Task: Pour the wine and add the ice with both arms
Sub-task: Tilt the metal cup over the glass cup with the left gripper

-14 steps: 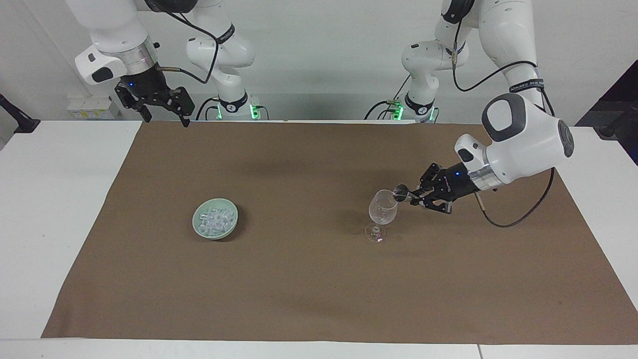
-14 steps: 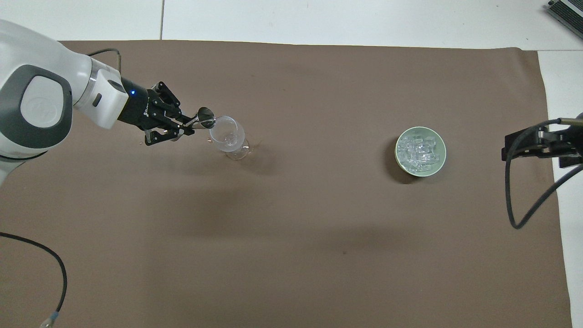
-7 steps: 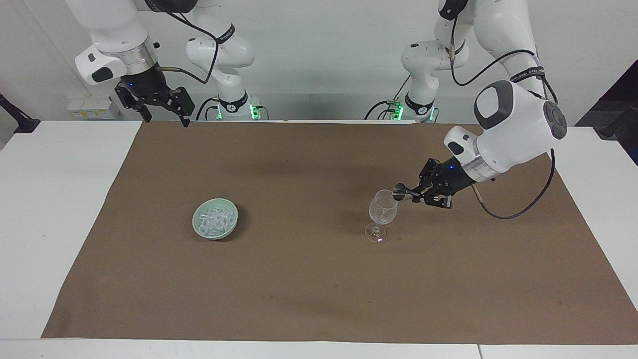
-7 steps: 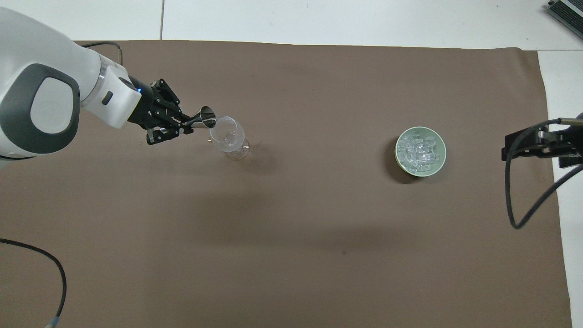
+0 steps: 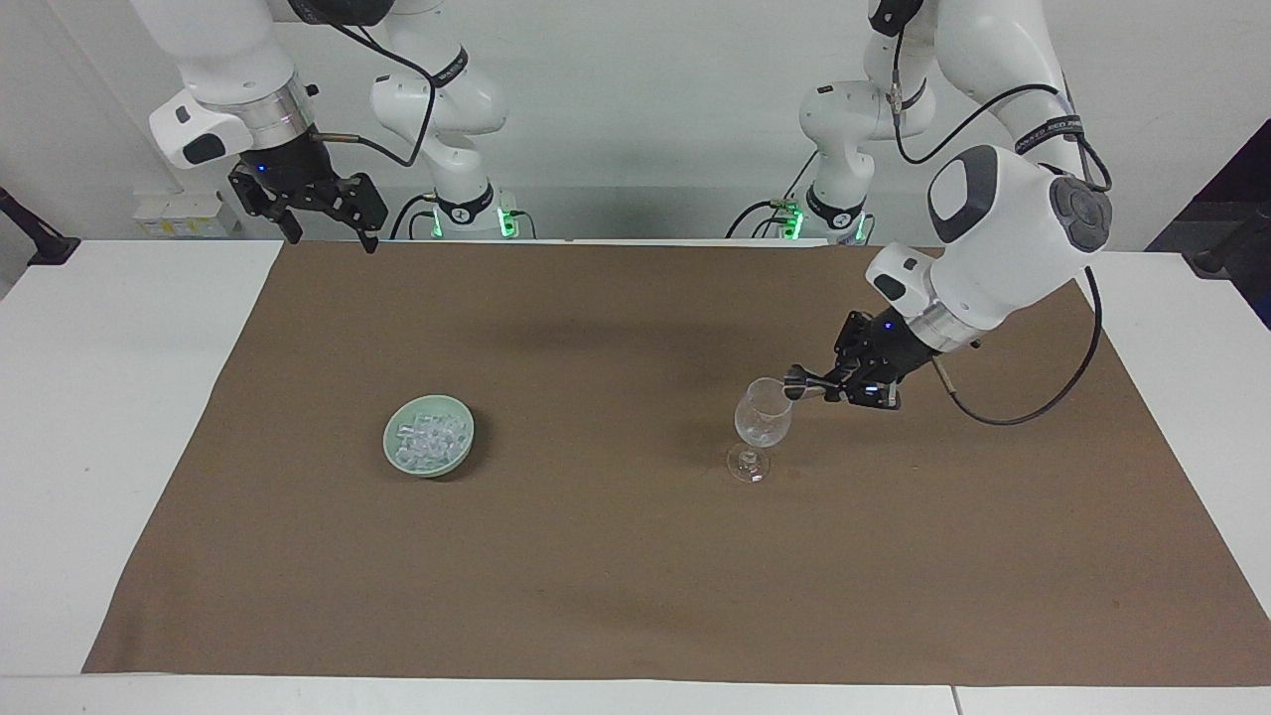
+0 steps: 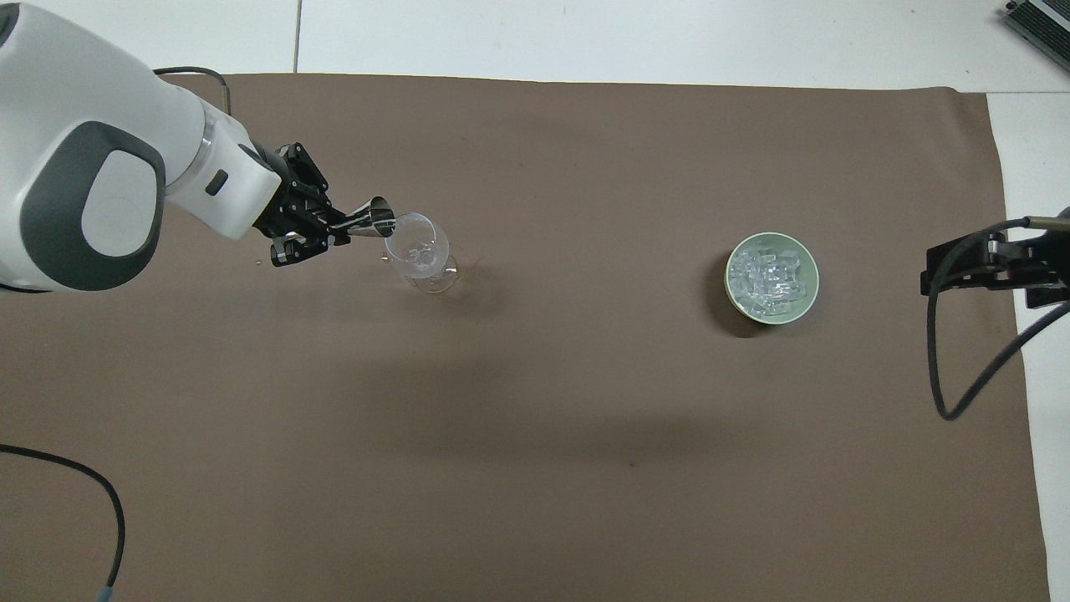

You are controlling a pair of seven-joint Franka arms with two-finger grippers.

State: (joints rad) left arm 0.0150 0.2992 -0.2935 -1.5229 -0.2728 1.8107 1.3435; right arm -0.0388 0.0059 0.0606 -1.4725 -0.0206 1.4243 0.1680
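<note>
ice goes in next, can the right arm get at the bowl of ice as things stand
Probably yes. The right gripper hangs open at its own end of the table, holding nothing, and only bare brown mat lies around the green bowl of ice. The left gripper is busy at the wine glass.

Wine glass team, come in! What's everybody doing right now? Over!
Left gripper shut on jigger, tipped at wine glass rim. Right gripper open, waiting. Ice in green bowl. Nothing blocking.

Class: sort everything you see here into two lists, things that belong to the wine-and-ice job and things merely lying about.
Belongs to the job:
- wine glass
- metal jigger, held tilted at the glass rim by the left pincer
- ice in the green bowl
- right pincer, waiting open

Merely there:
- brown mat
- black cable
</note>
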